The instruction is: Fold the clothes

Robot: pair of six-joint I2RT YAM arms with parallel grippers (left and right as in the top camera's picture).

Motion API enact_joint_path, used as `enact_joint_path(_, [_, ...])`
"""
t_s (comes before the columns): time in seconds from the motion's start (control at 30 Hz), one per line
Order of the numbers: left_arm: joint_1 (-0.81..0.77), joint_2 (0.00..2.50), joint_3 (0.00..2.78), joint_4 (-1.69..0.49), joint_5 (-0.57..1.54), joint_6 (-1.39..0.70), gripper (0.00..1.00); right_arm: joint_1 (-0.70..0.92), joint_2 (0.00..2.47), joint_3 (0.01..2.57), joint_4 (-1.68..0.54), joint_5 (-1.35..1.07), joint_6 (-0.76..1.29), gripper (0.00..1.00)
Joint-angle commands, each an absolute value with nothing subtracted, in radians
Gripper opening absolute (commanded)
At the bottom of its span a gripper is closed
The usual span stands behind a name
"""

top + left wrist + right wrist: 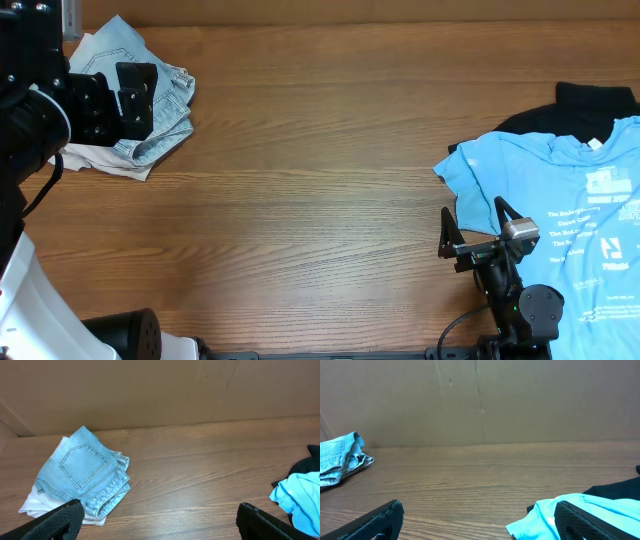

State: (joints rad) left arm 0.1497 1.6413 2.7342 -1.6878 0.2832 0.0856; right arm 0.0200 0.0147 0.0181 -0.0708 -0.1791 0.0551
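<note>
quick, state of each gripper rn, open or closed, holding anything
left gripper: open, holding nothing, high above the table
right gripper: open, holding nothing, beside the blue T-shirt

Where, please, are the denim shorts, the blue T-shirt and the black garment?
denim shorts (84, 466), left wrist view, on the back pocket.
blue T-shirt (560, 195), overhead view, on the chest.
black garment (592, 103), overhead view, on its top part.

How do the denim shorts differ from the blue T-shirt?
The denim shorts are folded compactly at the far left, atop a pale garment; the sky-blue T-shirt lies spread at the right, over a black garment. The shorts are plain; the T-shirt bears white print. Neither is gripped.
</note>
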Motion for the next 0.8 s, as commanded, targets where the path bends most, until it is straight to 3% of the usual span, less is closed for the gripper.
enact_joint_path(0.0, [0.144, 1.634, 2.739, -1.689, 0.281, 0.109, 1.0, 0.015, 0.003, 0.008, -0.064, -0.178, 0.052, 1.0])
enact_joint_path(0.43, [0.144, 1.63, 2.738, -1.689, 0.273, 0.109, 1.0, 0.015, 0.003, 0.008, -0.064, -0.178, 0.052, 1.0])
enact_joint_path(0.53, [0.144, 1.589, 2.716, -1.618, 0.148, 0.123, 1.0, 0.015, 0.003, 0.008, -0.064, -0.177, 0.052, 1.0])
enact_joint_path(0.77, [0.144, 1.276, 2.187, -1.217, 0.094, 0.089, 1.0, 0.015, 0.003, 0.008, -0.064, -0.178, 0.052, 1.0])
